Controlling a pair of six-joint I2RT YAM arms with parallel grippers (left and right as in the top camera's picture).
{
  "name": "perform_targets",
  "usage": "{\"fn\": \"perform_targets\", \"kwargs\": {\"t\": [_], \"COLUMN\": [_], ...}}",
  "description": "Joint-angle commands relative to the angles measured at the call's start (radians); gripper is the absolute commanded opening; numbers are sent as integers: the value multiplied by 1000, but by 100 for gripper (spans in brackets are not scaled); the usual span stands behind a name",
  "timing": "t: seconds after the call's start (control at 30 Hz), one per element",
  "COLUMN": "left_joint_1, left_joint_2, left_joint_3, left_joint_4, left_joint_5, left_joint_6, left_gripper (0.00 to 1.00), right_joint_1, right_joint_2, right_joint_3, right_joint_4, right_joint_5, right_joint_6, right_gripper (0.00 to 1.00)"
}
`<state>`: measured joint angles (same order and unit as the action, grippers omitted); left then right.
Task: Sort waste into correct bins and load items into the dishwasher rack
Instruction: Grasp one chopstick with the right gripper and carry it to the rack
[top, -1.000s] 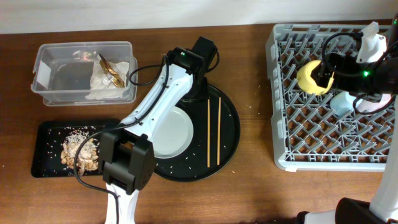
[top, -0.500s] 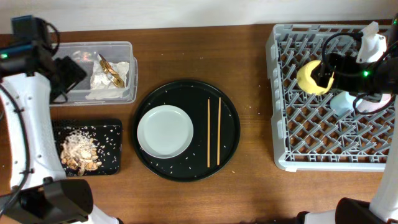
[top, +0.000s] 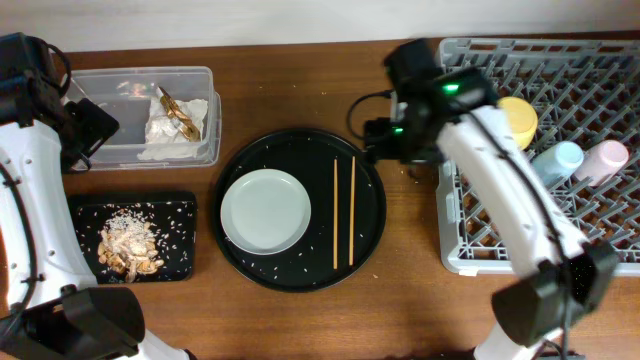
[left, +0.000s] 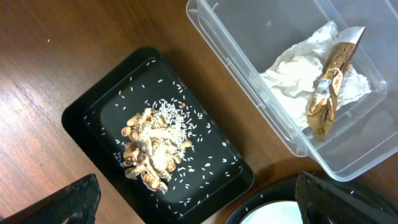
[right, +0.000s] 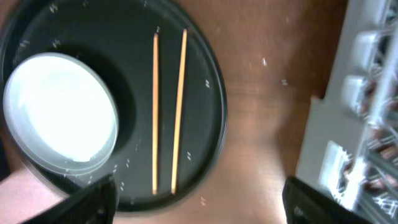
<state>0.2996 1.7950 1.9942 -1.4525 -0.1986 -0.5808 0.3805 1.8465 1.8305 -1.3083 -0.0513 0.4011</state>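
Note:
The grey plate (top: 265, 210) and two wooden chopsticks (top: 343, 210) lie on the round black tray (top: 370, 225). They also show in the right wrist view: the plate (right: 59, 112) and the chopsticks (right: 168, 112). The yellow bowl (top: 518, 118), blue cup (top: 556, 160) and pink cup (top: 606, 160) sit in the grey rack (top: 500, 245). The white napkin (top: 170, 128) lies in the clear tub (top: 100, 80). Tan scraps with rice (top: 128, 245) lie in the black rectangular tray (top: 180, 262). My right gripper (top: 378, 140) (right: 208, 199) is open and empty above the round tray's right rim. My left gripper (top: 90, 130) (left: 202, 202) is open and empty beside the tub.
A brown wrapper (left: 329, 87) lies on the napkin (left: 298, 68) in the tub (left: 249, 74). Rice grains are scattered on the round tray and on the table near the rack. The rack's edge (right: 348, 124) is right of my right gripper.
My right arm has left the yellow bowl in the rack and swung left to the round tray's rim. My left arm has moved from the table's middle to the far left.

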Motion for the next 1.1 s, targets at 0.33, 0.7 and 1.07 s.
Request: {"fn": "perform_targets", "kwargs": {"t": [0.33,0.7,1.07], "left_joint_1": [3,3,3], "left_joint_2": [2,2,2], "left_joint_3": [6,6,6], "left_joint_4": [0,0,0], "left_joint_5": [-8,-8,-8], "left_joint_6": [-10,-10,-10], "left_gripper": [99,99,99], "right_joint_1": [112,112,-290], "right_joint_2": [432,434,293], "right_joint_3": [-64,-152,414], "right_joint_4": [200,270,-150], "right_joint_5": [56,43,22], "right_joint_6": [158,166,-306], "right_gripper": [47,4,4]}}
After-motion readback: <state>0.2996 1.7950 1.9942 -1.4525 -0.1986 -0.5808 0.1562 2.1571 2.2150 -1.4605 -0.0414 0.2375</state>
